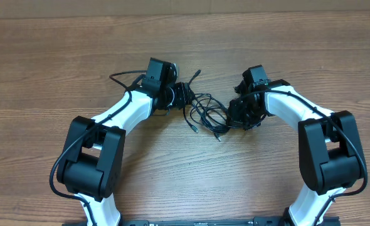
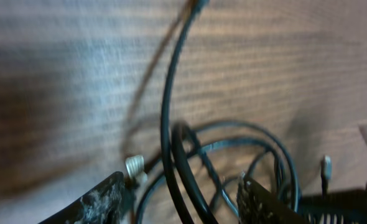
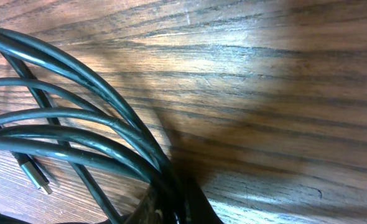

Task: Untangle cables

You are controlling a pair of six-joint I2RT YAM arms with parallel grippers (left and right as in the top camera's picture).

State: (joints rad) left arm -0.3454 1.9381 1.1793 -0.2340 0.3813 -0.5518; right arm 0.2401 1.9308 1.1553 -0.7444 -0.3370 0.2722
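right claw (image 1: pixel 237 115) clamping shut on bunched cables (image 1: pixel 207 112), strands fanning out toward left edge of tabletop (image 1: pixel 47 56). left claw (image 1: pixel 184 95) standing half-wide, fingers (image 2: pixel 102 202) straddling strands, not pinching. cables lying tangled around tabletop middle, between both claws; one loose end pointing toward far edge.
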